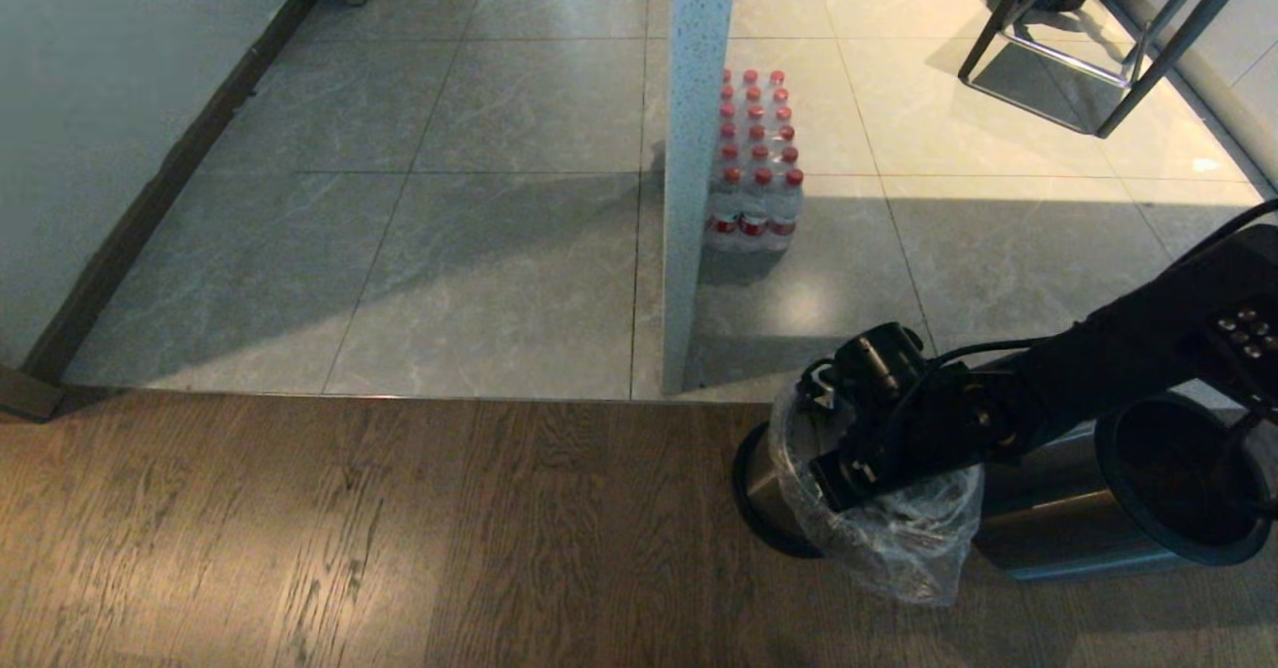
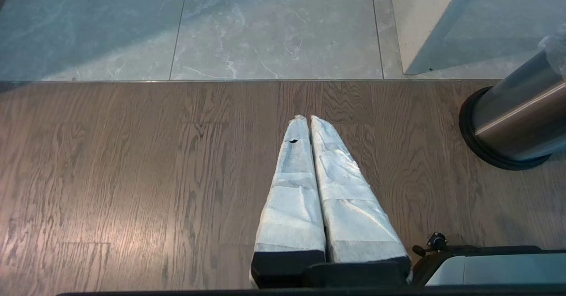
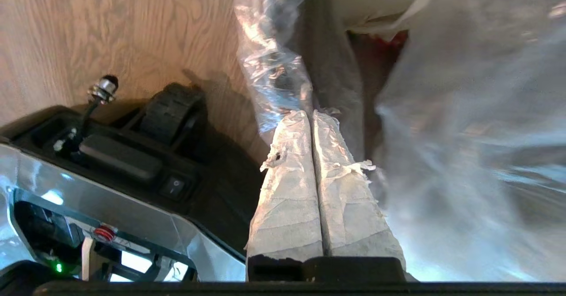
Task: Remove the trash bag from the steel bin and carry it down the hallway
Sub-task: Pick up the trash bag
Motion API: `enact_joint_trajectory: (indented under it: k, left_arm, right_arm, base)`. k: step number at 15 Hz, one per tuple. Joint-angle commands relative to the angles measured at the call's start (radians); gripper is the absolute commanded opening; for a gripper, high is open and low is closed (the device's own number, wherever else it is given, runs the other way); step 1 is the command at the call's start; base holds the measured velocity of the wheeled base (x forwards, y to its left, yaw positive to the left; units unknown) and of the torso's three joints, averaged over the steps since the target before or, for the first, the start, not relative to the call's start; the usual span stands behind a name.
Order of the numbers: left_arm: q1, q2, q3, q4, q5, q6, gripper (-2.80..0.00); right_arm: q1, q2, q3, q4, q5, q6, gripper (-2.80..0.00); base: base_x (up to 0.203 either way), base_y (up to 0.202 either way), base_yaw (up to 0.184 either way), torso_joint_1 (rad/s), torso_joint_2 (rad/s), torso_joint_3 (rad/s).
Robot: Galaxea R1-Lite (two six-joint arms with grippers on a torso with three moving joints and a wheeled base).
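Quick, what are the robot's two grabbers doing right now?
Left gripper: shut, empty, above the wood floor.
Right gripper: shut on the crinkled clear plastic trash bag at the round steel bin.

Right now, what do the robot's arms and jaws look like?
The right arm is chunky and black, with black cables looping near its wrist. Both the right gripper and the left gripper have long tapered jaws wrapped in whitish tape, on black bases.

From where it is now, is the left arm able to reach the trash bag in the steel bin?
Probably not without moving first. The left gripper hangs shut over bare wood floor, apart from the steel bin. The trash bag sits on the robot's right, where the right gripper is shut at its plastic.
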Motion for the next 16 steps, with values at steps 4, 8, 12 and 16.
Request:
enact_joint_trajectory:
  k: [4, 8, 12, 16]
  left_arm:
    - [0.000, 0.000, 0.000, 0.000, 0.000, 0.000, -2.80]
    - [0.000, 0.000, 0.000, 0.000, 0.000, 0.000, -2.80]
    - [0.000, 0.000, 0.000, 0.000, 0.000, 0.000, -2.80]
    - [0.000, 0.000, 0.000, 0.000, 0.000, 0.000, -2.80]
  right_arm:
    - [-0.071, -0.100, 0.007, 0.002, 0.000, -0.004, -2.80]
    - [-0.087, -0.132, 0.015, 0.065, 0.008, 0.001, -2.80]
    - [-0.049, -0.137, -0.001, 0.147, 0.036, 0.002, 0.00]
    - [-0.015, -0.117, -0.007, 0.146, 0.048, 0.003, 0.00]
  base:
    - [0.000, 0.000, 0.000, 0.000, 0.00, 0.000]
    - [0.000, 0.000, 0.000, 0.000, 0.00, 0.000]
    - [0.000, 0.000, 0.000, 0.000, 0.00, 0.000]
    - [0.000, 0.000, 0.000, 0.000, 0.00, 0.000]
